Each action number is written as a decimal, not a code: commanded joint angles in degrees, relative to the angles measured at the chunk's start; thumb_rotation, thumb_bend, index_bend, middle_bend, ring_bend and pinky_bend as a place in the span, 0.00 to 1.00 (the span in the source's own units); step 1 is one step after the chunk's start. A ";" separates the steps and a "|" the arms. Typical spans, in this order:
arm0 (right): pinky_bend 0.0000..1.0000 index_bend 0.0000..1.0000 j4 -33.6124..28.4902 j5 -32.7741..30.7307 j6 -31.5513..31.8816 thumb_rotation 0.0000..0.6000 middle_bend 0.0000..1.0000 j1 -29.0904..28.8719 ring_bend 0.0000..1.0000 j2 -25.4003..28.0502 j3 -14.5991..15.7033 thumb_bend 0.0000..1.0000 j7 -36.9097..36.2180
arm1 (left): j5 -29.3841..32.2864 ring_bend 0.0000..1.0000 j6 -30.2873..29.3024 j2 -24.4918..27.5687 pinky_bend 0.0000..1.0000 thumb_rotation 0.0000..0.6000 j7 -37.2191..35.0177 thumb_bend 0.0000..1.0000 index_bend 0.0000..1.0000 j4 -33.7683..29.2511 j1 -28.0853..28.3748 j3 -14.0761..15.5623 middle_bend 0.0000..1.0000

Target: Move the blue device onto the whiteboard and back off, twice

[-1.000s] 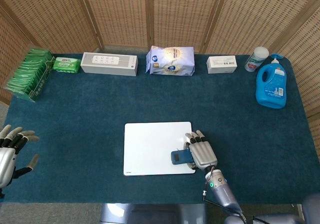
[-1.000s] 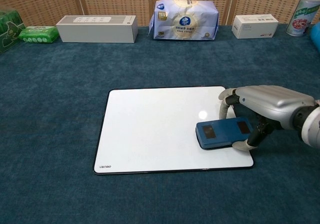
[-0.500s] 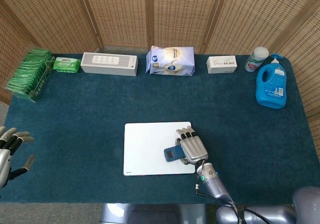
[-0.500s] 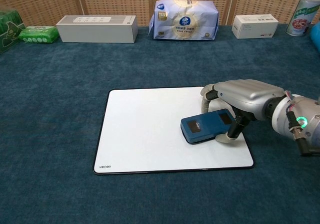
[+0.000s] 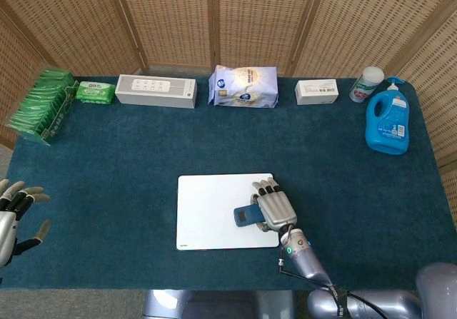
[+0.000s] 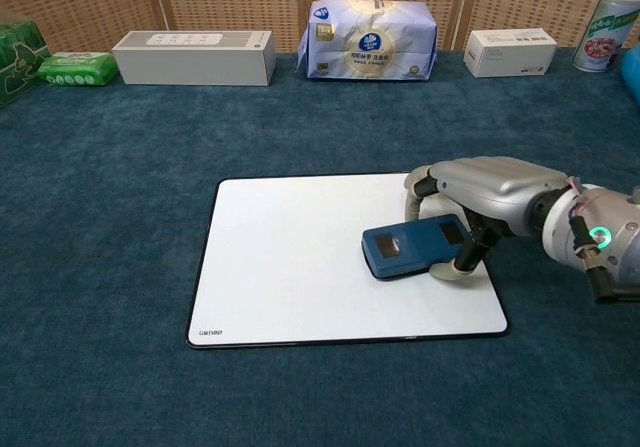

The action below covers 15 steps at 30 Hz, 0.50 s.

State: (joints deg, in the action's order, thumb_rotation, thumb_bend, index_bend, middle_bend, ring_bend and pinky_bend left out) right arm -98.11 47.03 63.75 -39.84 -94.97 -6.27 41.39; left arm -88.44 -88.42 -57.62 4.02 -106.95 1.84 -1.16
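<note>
Device (image 6: 410, 248) held in right hand (image 6: 478, 195) on whiteboard (image 6: 290, 267).

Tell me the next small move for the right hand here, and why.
Probably keep hold of the blue device and slide it right across the whiteboard. The right hand grips its right end, and the device already lies on the whiteboard, its right end close to the right edge. The left hand hangs off to the side, holding nothing.

- Behind my worktop I see a folding woven rattan screen with wooden posts (image 5: 214, 19), closing off the back and both sides.
- The worktop itself is covered in dark teal carpet-like cloth (image 5: 107, 162).
- Light is even and soft; shadows are faint.
</note>
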 commanded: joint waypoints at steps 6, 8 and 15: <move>0.00 0.70 -3.04 -0.45 2.42 1.00 0.12 1.26 0.00 1.62 1.66 0.26 1.05 | -0.27 0.15 0.53 -0.40 0.03 1.00 0.17 0.42 0.33 -0.06 0.47 -0.09 0.28; 0.00 0.70 -3.93 -0.84 3.07 1.00 0.12 1.71 0.00 2.12 2.21 0.26 1.35 | -0.32 0.15 0.81 -0.59 0.03 1.00 0.12 0.42 0.33 0.03 0.63 -0.06 0.28; 0.00 0.70 -5.74 -0.82 4.01 1.00 0.12 2.33 0.00 3.34 3.16 0.26 1.83 | -0.29 0.15 1.12 -0.85 0.03 1.00 0.03 0.42 0.33 0.28 0.85 -0.08 0.28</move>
State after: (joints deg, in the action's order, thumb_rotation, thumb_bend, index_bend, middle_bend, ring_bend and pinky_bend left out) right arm -103.82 46.19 67.72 -37.55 -91.66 -3.14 43.21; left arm -88.72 -87.30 -58.46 4.06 -106.67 2.69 -1.23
